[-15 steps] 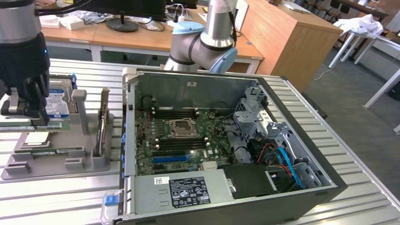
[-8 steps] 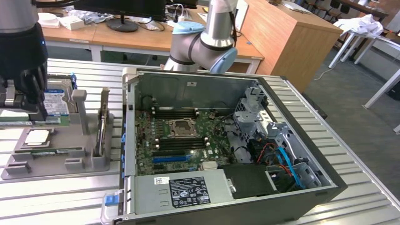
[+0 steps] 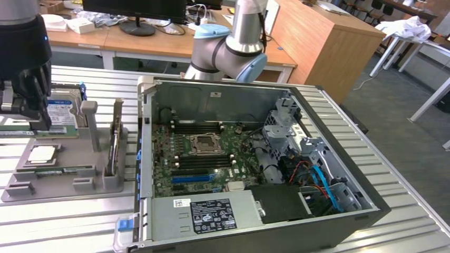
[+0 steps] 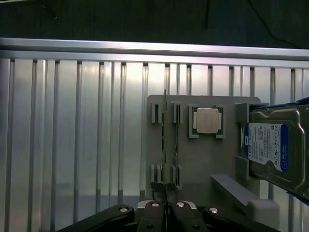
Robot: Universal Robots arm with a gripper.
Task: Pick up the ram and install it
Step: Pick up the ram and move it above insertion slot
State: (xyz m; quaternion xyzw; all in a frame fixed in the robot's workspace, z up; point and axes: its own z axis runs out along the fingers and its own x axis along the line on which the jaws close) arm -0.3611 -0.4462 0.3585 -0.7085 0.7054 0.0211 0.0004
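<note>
The gripper (image 4: 166,193) has its two fingers squeezed together, around the middle of the ram (image 4: 164,135). They pinch it. The ram is held up above the gray tray (image 3: 84,176), with a second stick (image 4: 176,140) down in the tray. In the exterior view the tray is at nine o'clock from the computer (image 3: 211,100), and the ram at twelve o'clock from the silver chip (image 3: 42,154).

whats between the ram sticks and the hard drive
The silver processor chip sits between the ram sticks and hard drive, per the wrist view.
</note>
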